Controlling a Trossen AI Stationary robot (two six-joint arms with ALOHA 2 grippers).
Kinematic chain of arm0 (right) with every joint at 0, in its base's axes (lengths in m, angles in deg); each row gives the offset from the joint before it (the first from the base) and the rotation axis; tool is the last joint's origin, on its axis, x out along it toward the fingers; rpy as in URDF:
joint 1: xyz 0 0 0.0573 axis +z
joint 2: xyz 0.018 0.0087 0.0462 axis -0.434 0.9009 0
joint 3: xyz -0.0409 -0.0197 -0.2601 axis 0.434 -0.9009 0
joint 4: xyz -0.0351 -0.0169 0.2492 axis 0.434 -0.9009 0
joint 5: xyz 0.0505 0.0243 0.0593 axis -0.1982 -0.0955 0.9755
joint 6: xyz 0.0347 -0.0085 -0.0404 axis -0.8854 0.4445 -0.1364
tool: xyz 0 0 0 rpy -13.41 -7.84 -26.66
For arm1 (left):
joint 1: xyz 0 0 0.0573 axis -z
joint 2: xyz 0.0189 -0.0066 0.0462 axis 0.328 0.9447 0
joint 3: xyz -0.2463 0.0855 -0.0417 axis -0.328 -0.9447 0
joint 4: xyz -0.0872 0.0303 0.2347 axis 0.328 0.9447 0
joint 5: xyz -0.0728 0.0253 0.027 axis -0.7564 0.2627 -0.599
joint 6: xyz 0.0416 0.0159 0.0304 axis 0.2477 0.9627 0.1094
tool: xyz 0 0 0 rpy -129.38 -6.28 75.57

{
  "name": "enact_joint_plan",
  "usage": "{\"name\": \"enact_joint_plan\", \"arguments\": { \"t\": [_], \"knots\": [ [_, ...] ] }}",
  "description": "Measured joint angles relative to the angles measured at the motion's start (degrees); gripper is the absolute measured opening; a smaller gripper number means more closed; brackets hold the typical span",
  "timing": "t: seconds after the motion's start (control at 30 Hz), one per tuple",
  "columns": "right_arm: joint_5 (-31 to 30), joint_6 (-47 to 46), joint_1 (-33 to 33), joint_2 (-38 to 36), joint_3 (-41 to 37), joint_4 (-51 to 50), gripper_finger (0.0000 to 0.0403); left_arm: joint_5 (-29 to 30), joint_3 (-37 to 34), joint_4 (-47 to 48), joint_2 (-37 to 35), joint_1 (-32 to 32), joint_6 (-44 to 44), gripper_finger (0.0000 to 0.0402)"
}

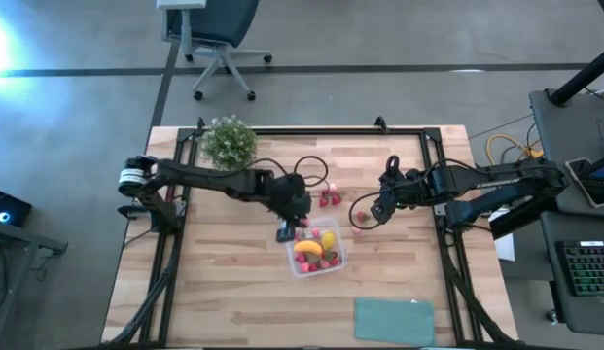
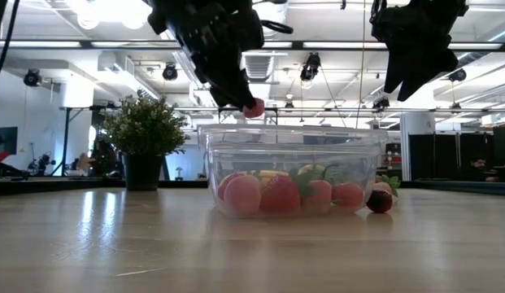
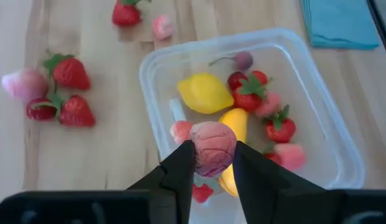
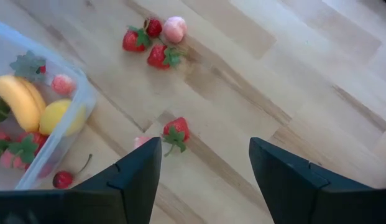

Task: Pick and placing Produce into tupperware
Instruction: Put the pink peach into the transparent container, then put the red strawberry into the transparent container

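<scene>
The clear tupperware (image 1: 338,261) stands mid-table and holds a lemon (image 3: 205,93), a banana (image 3: 237,121) and several red and pink berries. My left gripper (image 3: 212,155) is shut on a pink berry (image 3: 212,142). In the low view the berry (image 2: 254,108) hangs just above the tupperware's rim (image 2: 236,130). My right gripper (image 4: 205,149) hangs open above the table to the right of the tupperware. A loose strawberry (image 4: 176,130) and a pink berry (image 4: 141,142) lie on the wood below it. My left gripper pinches the pink berry by its two sides (image 3: 197,149) between the free ends of its two fingers (image 3: 180,165). The fingers slant down from the table's left. The berry is lifted clear, over the far-left part of the tupperware.
More strawberries and pink berries (image 1: 328,197) lie on the wood beyond the tupperware, and show again in the left wrist view (image 3: 62,93). A potted plant (image 1: 229,143) stands at the far left. A teal cloth (image 1: 394,321) lies at the near right.
</scene>
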Motion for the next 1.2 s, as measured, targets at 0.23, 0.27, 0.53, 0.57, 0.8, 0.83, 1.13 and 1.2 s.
{"name": "enact_joint_plan", "arguments": {
  "t": [0.23, 0.27, 0.53, 0.57, 0.8, 0.83, 1.13, 1.2],
  "knots": [
    [3.5, 2.9, 0.0, 0.0, 0.0, 0.2, 0.0235, 0.0, -0.2, -1.3, 2.6, 3.7, -13.3, 0.0145],
    [4.3, 3.0, 0.0, 0.0, 0.0, 0.2, 0.0235, 0.0, -0.2, -1.0, 3.2, 4.4, -14.9, 0.0153],
    [14.2, 2.7, -1.6, 0.3, -4.4, 0.6, 0.0235, 0.3, -0.2, -4.2, 5.6, 7.3, -22.3, 0.0173],
    [15.6, 2.7, -1.9, 0.4, -5.3, 1.2, 0.0235, 0.3, -0.2, -3.9, 5.2, 7.3, -23.0, 0.0174],
    [20.9, 5.8, -4.0, 2.3, -13.1, 10.9, 0.0235, 1.9, -0.2, 0.1, -1.9, 7.2, -23.4, 0.0174],
    [21.1, 5.7, -4.4, 3.0, -14.0, 12.9, 0.0235, 2.3, -0.2, 1.6, -2.3, 7.2, -23.3, 0.0174],
    [18.0, 3.5, -7.5, 13.6, -14.4, 23.8, 0.0260, 2.6, -0.4, 9.7, -5.1, 7.1, -23.6, 0.0174],
    [16.8, 3.3, -7.8, 15.8, -13.4, 23.8, 0.0270, 3.2, -0.4, 10.4, -5.7, 7.1, -23.6, 0.0174]
  ]
}}
